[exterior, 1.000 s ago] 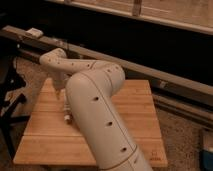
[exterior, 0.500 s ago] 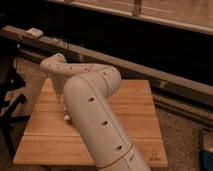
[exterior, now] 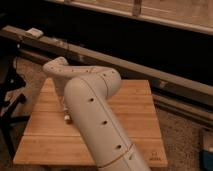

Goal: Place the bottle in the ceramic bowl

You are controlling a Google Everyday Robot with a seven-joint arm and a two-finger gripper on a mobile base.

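My arm reaches over the wooden table from the front and bends down at the wrist on the left side. The gripper hangs below the wrist, mostly hidden behind the arm's big link. A small whitish piece pokes out at the arm's left edge just above the table; I cannot tell whether it is the bottle or a fingertip. The orange-red ceramic bowl is not visible; it may lie behind the arm.
A long dark rail or ledge runs behind the table, with a small pale object on its left end. A dark stand is left of the table. A bluish box sits on the floor at right.
The wrist has sunk a little toward the table and the big arm link has swung slightly left, covering more of the tabletop. The whitish piece has stayed in about the same place.
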